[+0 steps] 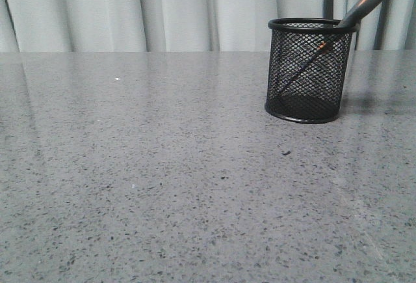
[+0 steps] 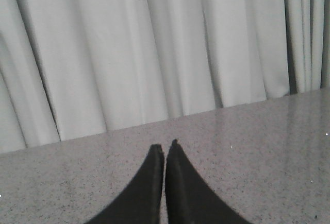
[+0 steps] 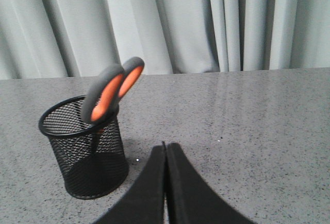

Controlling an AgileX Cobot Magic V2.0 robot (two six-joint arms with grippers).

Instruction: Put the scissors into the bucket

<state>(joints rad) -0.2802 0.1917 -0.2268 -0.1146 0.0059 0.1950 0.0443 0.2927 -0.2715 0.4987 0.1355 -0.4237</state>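
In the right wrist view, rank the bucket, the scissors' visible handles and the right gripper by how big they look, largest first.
1. The bucket.
2. The right gripper: its shut black fingers look big, though only because they sit right at the camera.
3. The scissors: only the handles show clearly above the rim.

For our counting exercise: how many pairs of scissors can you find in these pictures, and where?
1. The scissors stand blades-down in the bucket, handles leaning out over its rim. The mesh shows nothing else inside, though a second pair could lie beyond the camera views.
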